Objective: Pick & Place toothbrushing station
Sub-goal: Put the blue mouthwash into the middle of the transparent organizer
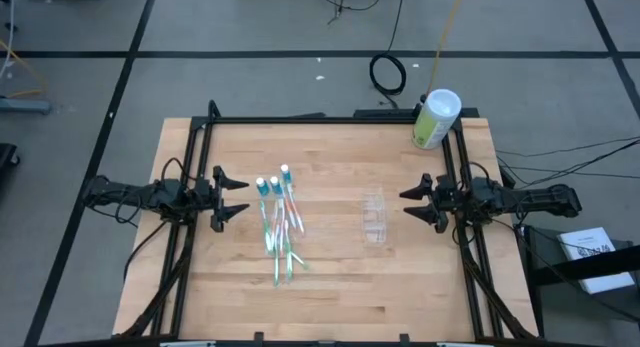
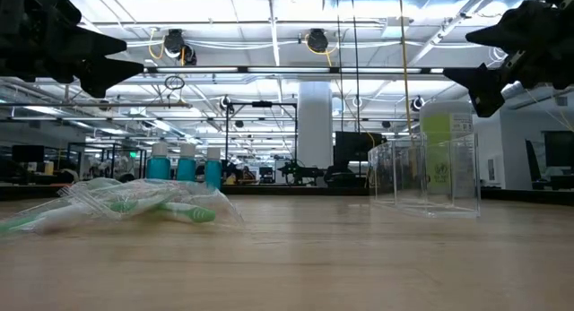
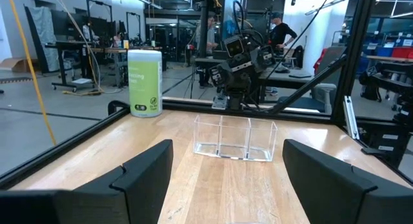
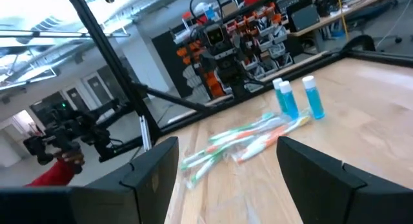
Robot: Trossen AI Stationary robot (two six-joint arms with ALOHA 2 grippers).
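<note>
A clear plastic holder [image 1: 374,217] with compartments stands upright on the table right of centre; it also shows in the left wrist view [image 3: 235,137] and the low view [image 2: 424,172]. Several white, green and orange toothbrushes [image 1: 282,232] in clear wrappers lie in a loose pile left of centre, with three small blue tubes [image 1: 272,183] at the pile's far end; both show in the right wrist view [image 4: 248,143]. My left gripper [image 1: 238,198] is open above the table's left edge. My right gripper [image 1: 408,204] is open above the right edge. Both are empty.
A pale-green canister with a white lid [image 1: 436,118] stands at the table's far right corner. A black frame [image 1: 330,118] runs along the table's far, left and right edges. Bare wood [image 1: 330,287] lies between the pile and the holder and along the near edge.
</note>
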